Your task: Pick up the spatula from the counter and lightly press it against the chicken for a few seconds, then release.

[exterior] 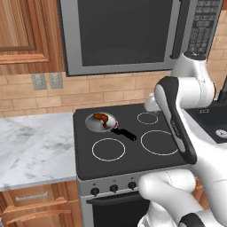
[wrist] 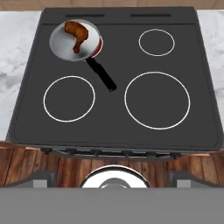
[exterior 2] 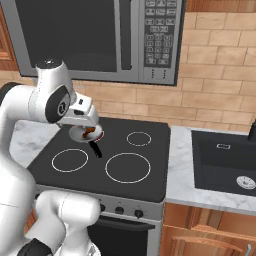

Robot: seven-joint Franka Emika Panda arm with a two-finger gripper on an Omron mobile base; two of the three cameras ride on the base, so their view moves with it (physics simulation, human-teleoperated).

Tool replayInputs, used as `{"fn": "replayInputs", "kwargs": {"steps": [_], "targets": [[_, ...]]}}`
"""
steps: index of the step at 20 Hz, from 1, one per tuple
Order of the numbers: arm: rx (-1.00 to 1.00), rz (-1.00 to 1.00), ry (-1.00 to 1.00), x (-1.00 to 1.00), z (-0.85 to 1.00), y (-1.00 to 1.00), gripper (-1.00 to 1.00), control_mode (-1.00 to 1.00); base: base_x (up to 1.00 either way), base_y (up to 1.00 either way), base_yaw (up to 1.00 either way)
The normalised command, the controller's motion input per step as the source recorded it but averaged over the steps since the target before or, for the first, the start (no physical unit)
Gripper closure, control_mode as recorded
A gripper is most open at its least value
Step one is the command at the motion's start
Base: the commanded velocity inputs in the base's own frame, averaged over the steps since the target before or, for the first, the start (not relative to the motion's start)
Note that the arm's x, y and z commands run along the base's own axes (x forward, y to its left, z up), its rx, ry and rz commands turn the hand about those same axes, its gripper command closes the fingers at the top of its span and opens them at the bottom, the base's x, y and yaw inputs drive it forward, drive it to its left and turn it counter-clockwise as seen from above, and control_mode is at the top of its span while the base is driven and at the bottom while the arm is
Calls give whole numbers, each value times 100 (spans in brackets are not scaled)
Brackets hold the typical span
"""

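Left base view: shows brown chicken drumstick (exterior: 101, 117) in small round silver pan with black handle (exterior: 94, 125), on rear-left ring of black glass cooktop (exterior: 133, 153); white marble table (exterior: 31, 146) just beside.
Right base view: same pan (exterior 2: 77, 135), partly covered by white robot arm (exterior 2: 50, 102).
Hand view: looks down on chicken (wrist: 76, 35) from well above; fingers (wrist: 43, 179) spread wide, grasping nothing.
Reads as pick step not yet begun. Can't tell where spatula lies. Next: find it on table.
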Motion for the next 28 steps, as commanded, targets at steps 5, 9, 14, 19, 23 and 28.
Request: {"fn": "replayInputs", "kwargs": {"steps": [5,9,14,19,23,28], "targets": [[10,-1,-10,-60,24,-3,-100,-100,0,0,0],[4,-2,-9,-63,17,0,-100,-100,0,0,0],[0,-2,-3,-60,12,0,-100,-100,0,0,0],[0,-1,-1,-54,14,0,-100,-100,0,0,0],[0,0,-2,-52,16,0,-100,-100,0,0,0],[0,0,-4,-58,19,0,-100,-100,0,0,0]]}}
